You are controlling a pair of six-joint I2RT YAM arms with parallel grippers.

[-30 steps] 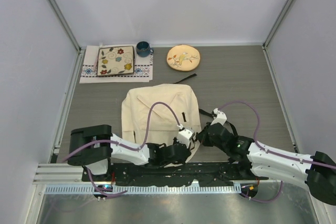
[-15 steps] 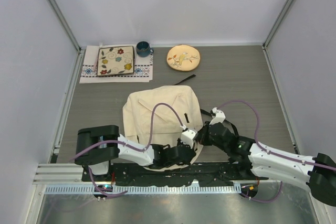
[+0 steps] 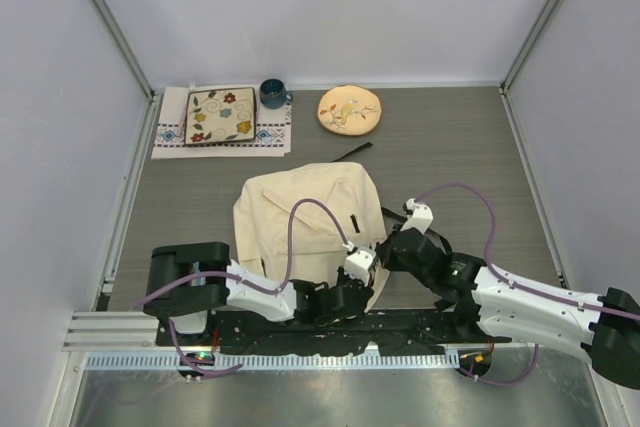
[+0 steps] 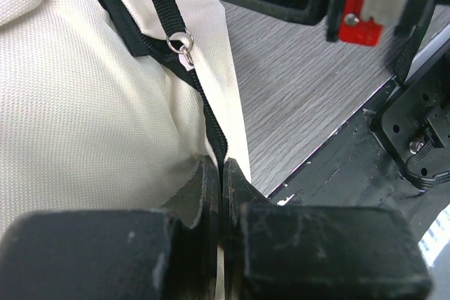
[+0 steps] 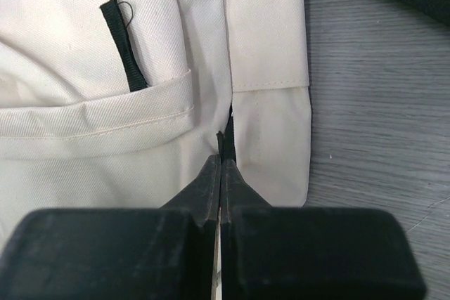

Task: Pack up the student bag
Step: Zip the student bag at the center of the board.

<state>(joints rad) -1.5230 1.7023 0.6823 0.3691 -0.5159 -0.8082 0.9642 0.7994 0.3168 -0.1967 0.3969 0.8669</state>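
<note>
The left gripper (image 4: 222, 173) is fully closed, its fingers pinching a black strap (image 4: 209, 114) of the student bag (image 3: 300, 207) at the bag's near right corner. A metal ring (image 4: 181, 40) sits on this strap just beyond the fingers. The right gripper (image 5: 222, 163) is also fully closed, clamped on a black pull strap beside the front pocket. The bag lies flat at the centre of the table (image 3: 450, 147). At the far edge, left to right: a square floral plate (image 3: 220, 115) on a patterned cloth (image 3: 270, 137), a blue mug (image 3: 272, 93), and a round floral plate (image 3: 349, 109).
</note>
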